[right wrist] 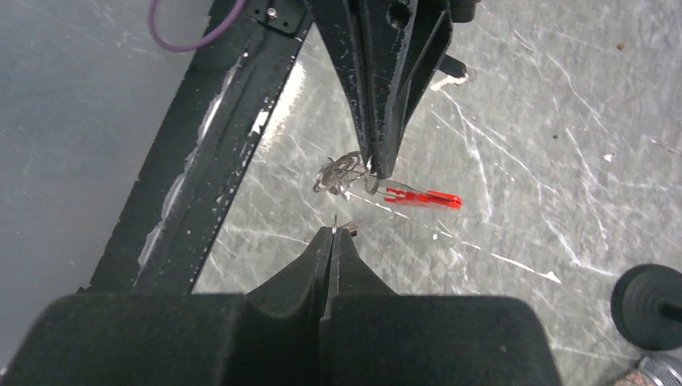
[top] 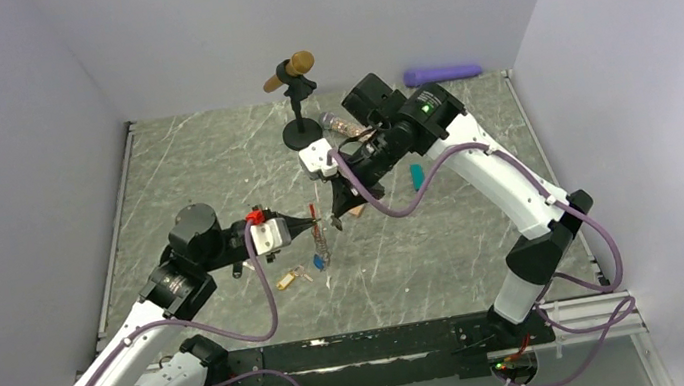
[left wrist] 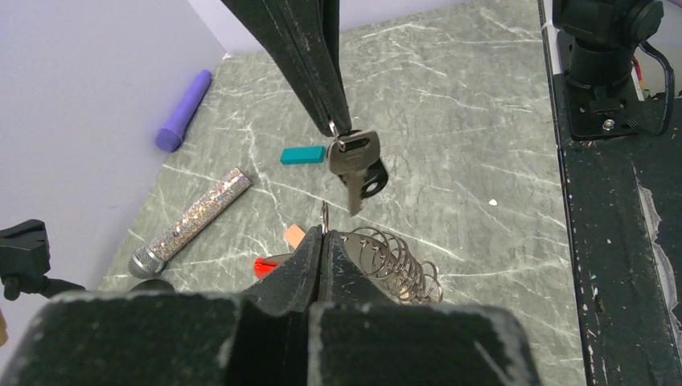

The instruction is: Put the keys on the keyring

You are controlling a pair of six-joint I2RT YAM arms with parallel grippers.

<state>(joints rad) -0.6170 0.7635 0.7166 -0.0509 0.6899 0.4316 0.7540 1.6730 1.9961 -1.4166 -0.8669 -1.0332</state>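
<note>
My left gripper (top: 326, 223) (left wrist: 325, 237) is shut on a ring at the end of the keyring. Its silvery coil (left wrist: 396, 264) hangs beside my fingers, and the red clip (right wrist: 422, 197) shows below in the right wrist view. My right gripper (top: 337, 216) (right wrist: 336, 232) is shut on the small ring of a metal key (left wrist: 352, 165) with a black tag (left wrist: 375, 182). It holds the key just above the left gripper's tip, a small gap apart. A yellow-tagged key (top: 287, 279) and a blue-tagged key (top: 318, 262) lie on the table below the grippers.
A teal block (left wrist: 303, 154), a tan wooden block (left wrist: 294, 235) and a glittery tube (left wrist: 193, 217) lie near the grippers. A purple cylinder (top: 442, 73) lies at the back wall. A microphone stand (top: 301, 130) is at the back centre. The black rail (left wrist: 619, 241) runs along the near edge.
</note>
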